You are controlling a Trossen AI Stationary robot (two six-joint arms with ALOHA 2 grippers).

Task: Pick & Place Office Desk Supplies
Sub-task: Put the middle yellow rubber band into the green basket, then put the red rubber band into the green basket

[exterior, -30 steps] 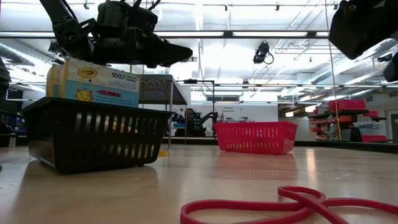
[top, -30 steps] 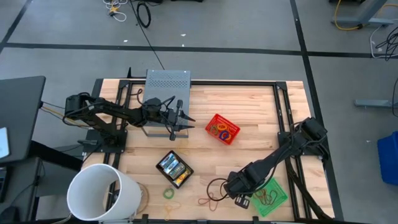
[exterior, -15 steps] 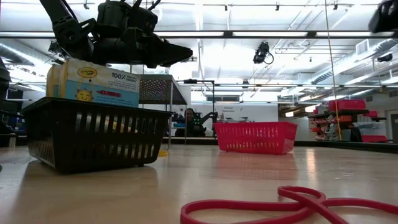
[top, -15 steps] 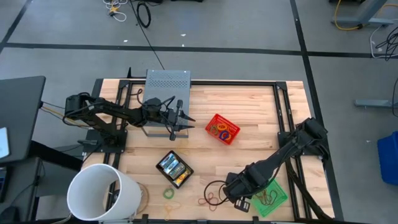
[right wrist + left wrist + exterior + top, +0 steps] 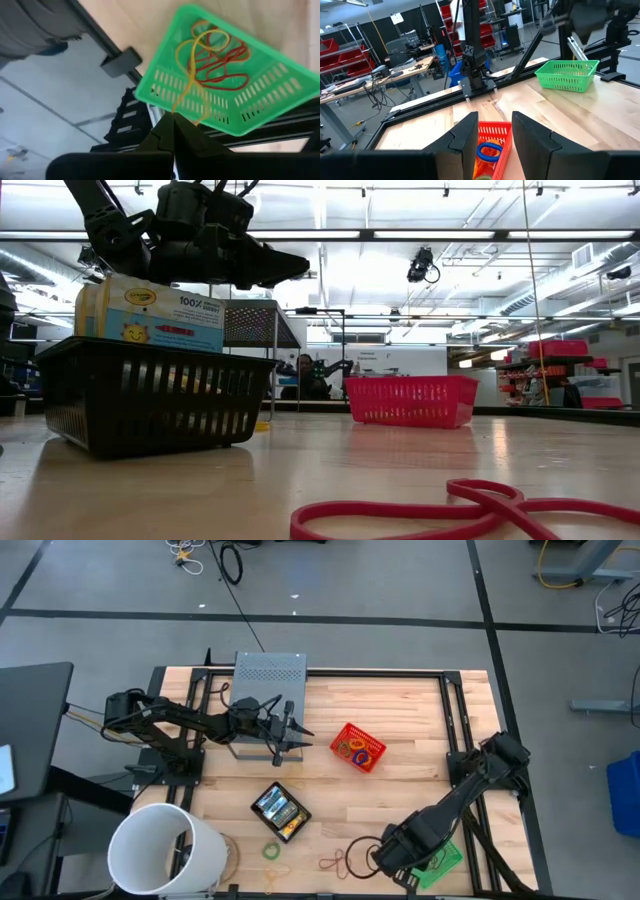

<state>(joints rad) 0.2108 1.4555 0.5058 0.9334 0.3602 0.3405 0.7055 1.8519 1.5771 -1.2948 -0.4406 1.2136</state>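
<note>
The right gripper point(image 5: 172, 131) is pressed together on a yellow rubber band point(image 5: 192, 75), pinched at the fingertips so that the loop trails out over the green basket point(image 5: 170, 85) just beyond, where red bands point(image 5: 222, 62) already lie; the band is judged to be carried there for sorting. Farther off, loose bands point(image 5: 338, 862) are left on the table point(image 5: 400, 720) beside this gripper. The left gripper point(image 5: 492, 135) is held part spread and empty just to the left of the red basket point(image 5: 492, 131), which holds a blue band point(image 5: 487, 150). In front of it, crayon boxes point(image 5: 150, 310) are stood in the black basket point(image 5: 150, 400).
</note>
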